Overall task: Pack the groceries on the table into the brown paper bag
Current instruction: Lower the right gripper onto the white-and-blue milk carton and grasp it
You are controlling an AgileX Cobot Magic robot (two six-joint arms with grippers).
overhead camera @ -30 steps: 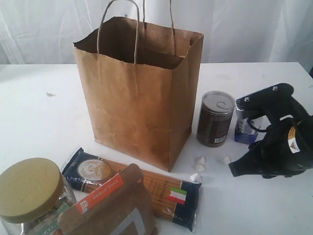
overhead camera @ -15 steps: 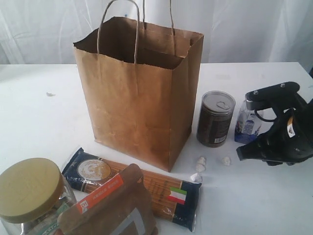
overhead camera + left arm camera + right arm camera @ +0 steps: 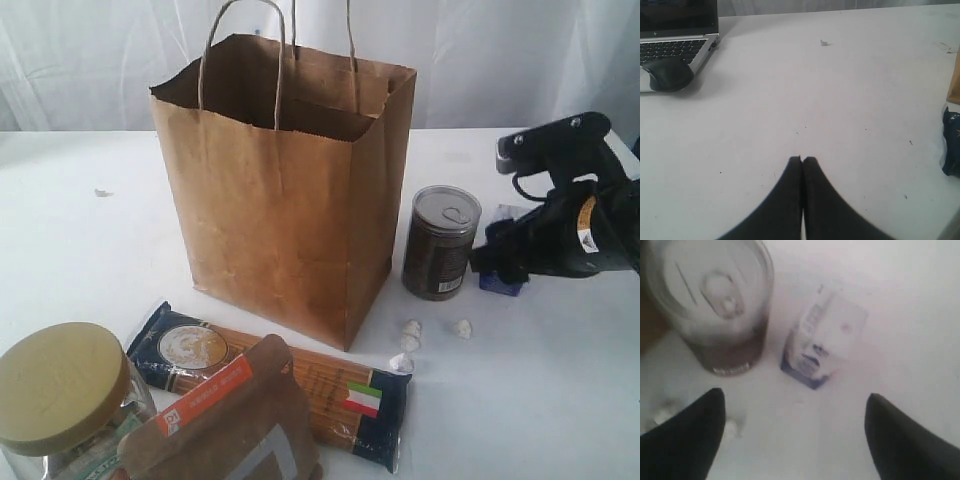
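Note:
The brown paper bag [image 3: 280, 200] stands upright and open mid-table. Right of it is the dark pull-tab can [image 3: 440, 243] [image 3: 715, 305]. The small blue-white carton [image 3: 500, 285] [image 3: 822, 342] stands beside the can, mostly hidden by my right gripper [image 3: 505, 258] [image 3: 795, 407], which hovers above it, open and holding nothing. At the front lie the gold-lidded jar [image 3: 60, 385], the orange-labelled pouch [image 3: 230, 420] and the spaghetti pack [image 3: 300, 385] [image 3: 952, 145]. My left gripper [image 3: 802, 159] is shut and empty over bare table [image 3: 840, 100]. The bottle of yellow grains is out of view.
Four small white lumps [image 3: 410, 335] lie in front of the can. A laptop [image 3: 675, 30] and a dark mouse [image 3: 667, 74] sit at a far corner in the left wrist view. White curtains hang behind the table.
My right gripper has swung back from the table's front right until it hangs over the carton, now covering most of it. Nothing else has moved.

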